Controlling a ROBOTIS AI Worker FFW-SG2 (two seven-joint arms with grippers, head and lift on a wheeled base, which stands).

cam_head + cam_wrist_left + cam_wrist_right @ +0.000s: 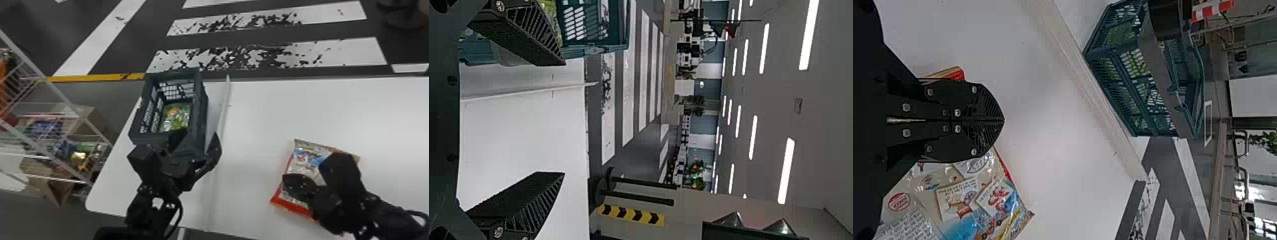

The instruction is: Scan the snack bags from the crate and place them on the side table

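The left arm (137,207) and right arm (383,209) are black, each with a looping black cable (181,210); the right gripper (289,181) has black fingers (960,92) with silvery screws (974,90) and ribbed, rounded tips.

The head view looks down on the tabletop (319,108). Closer, both wrist views share the crate (199,118), seemingly facing its far edge.

White table (271,111) with crate (200,105), snack bag (308,159)

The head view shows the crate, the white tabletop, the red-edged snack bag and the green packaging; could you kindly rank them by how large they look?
1. White tabletop
2. Crate
3. Red-edged snack bag, partly covered, so judged by what shows
4. Green packaging inside the crate
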